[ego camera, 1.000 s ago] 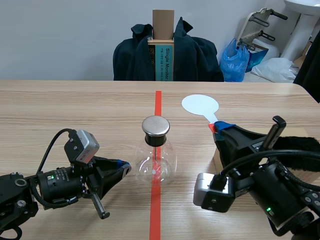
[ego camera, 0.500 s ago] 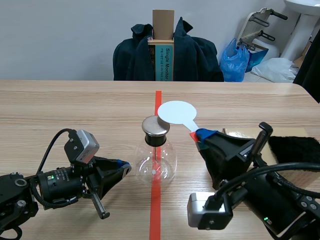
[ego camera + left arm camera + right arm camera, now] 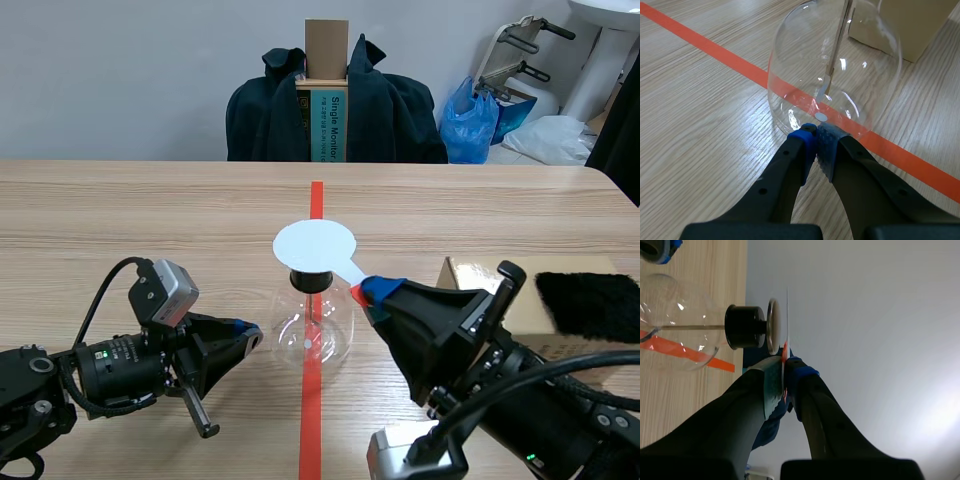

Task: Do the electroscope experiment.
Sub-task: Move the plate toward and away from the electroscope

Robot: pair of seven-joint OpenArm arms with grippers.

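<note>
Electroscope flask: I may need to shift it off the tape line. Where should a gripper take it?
Probably the black stopper under the metal cap, from the side: it is narrow, while the glass bulb is wide, round and smooth. The white disc held by the right gripper blocks the top.

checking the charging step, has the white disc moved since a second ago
Yes. The white disc, held by the right gripper, has moved left in the scene view, from right of the tape line to above the cap of the electroscope.
</note>
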